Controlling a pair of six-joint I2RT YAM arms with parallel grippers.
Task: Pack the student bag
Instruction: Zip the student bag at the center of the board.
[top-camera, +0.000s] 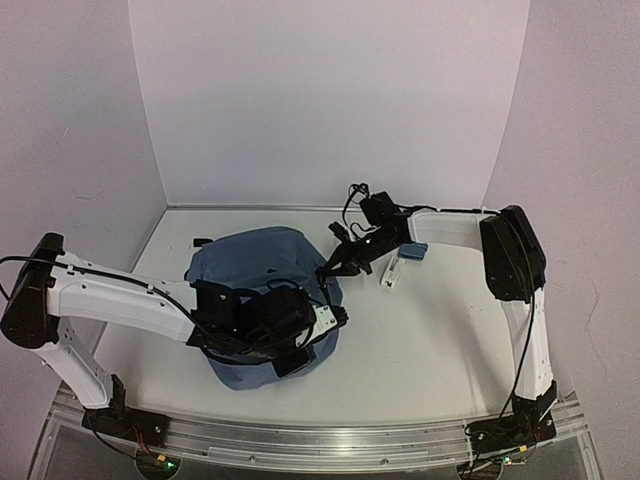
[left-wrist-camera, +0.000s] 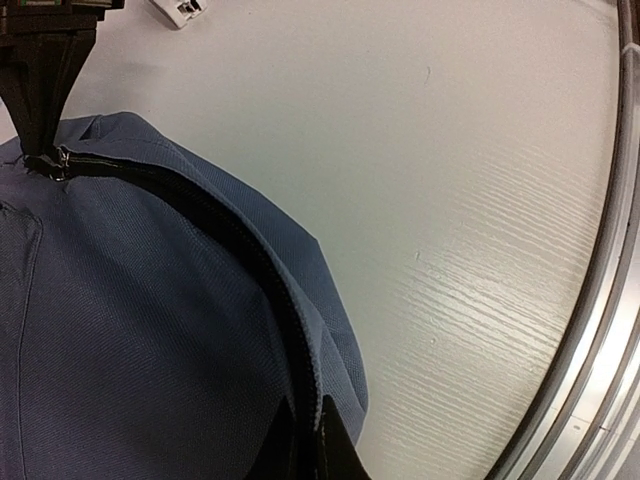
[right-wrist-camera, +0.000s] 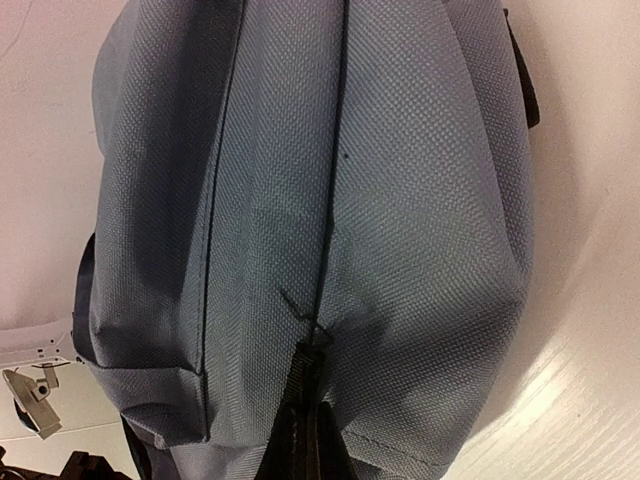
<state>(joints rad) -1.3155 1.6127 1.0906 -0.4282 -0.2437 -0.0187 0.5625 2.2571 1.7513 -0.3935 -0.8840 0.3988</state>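
Note:
The slate-blue student bag (top-camera: 262, 270) lies flat on the white table, left of centre. My left gripper (top-camera: 335, 314) is at its near right edge. In the left wrist view, the left gripper (left-wrist-camera: 318, 440) is shut on the bag's fabric (left-wrist-camera: 140, 330) beside the dark zipper (left-wrist-camera: 215, 225). My right gripper (top-camera: 326, 271) is at the bag's far right edge. In the right wrist view, the right gripper (right-wrist-camera: 312, 420) is shut on the zipper pull of the bag (right-wrist-camera: 400, 180). The left wrist view shows the right gripper's dark fingers (left-wrist-camera: 40, 90) at the zipper slider (left-wrist-camera: 58, 162).
A small white and blue object (top-camera: 402, 260) lies on the table right of the bag, under the right arm; it also shows in the left wrist view (left-wrist-camera: 178, 10). A metal rail (top-camera: 330, 440) runs along the table's near edge. White walls enclose the table.

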